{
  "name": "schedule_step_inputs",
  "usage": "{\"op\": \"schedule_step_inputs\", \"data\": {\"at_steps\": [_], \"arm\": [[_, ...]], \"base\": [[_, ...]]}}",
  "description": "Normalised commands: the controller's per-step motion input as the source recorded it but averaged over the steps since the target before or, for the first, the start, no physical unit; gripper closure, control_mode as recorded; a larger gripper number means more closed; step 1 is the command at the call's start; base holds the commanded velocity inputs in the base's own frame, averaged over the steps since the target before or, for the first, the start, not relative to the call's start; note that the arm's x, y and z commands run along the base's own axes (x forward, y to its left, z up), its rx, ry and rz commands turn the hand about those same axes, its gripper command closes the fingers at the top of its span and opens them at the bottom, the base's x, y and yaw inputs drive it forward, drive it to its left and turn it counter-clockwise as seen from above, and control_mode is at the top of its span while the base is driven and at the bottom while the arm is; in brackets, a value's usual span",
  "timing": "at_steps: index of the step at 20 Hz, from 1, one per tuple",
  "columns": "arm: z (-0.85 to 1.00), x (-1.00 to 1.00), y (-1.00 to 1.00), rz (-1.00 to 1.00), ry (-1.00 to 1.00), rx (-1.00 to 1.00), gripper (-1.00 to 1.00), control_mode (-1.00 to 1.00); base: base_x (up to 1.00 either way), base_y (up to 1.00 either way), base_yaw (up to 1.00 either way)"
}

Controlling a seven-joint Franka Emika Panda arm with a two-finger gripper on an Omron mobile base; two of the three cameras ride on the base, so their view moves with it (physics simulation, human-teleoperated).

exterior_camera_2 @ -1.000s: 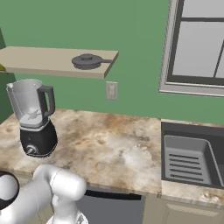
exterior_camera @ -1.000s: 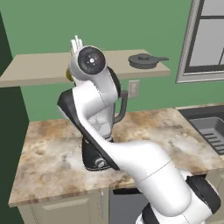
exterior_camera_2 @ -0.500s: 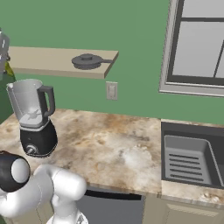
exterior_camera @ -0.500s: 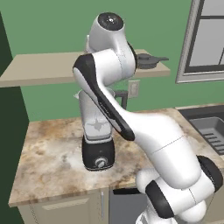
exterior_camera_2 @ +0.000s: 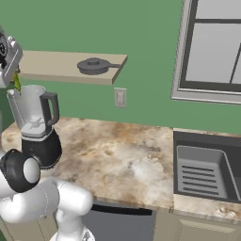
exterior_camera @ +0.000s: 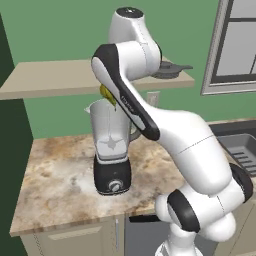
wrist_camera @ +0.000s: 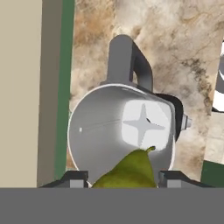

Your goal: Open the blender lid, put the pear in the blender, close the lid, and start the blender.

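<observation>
The blender stands on the counter with its clear jar open at the top; the hand view looks straight down into the jar at the blade. My gripper is shut on the yellow-green pear, which hangs just above the jar's rim. From the sides, the pear shows over the jar mouth of the blender, under the hand. The blender lid is out of view.
A wooden shelf runs along the wall close above the jar, with a dark pan on it. A sink lies at the counter's right end. A wall outlet sits behind the counter.
The arm has swung across and brought the hand with the pear from beside the shelf to above the open jar. The blender and the base have stayed put.
</observation>
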Motion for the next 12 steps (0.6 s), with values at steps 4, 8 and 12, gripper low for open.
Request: {"op": "schedule_step_inputs", "data": {"at_steps": [4,8,12], "arm": [[-0.84,0.00,-0.04,0.00,0.04,0.00,1.00,-1.00],[-0.85,0.00,0.00,0.00,0.06,-0.01,1.00,-1.00],[-0.83,0.00,0.00,0.00,0.05,-0.01,1.00,-1.00]], "base": [[0.00,0.00,0.00],[0.00,0.00,0.00],[0.00,0.00,0.00]]}}
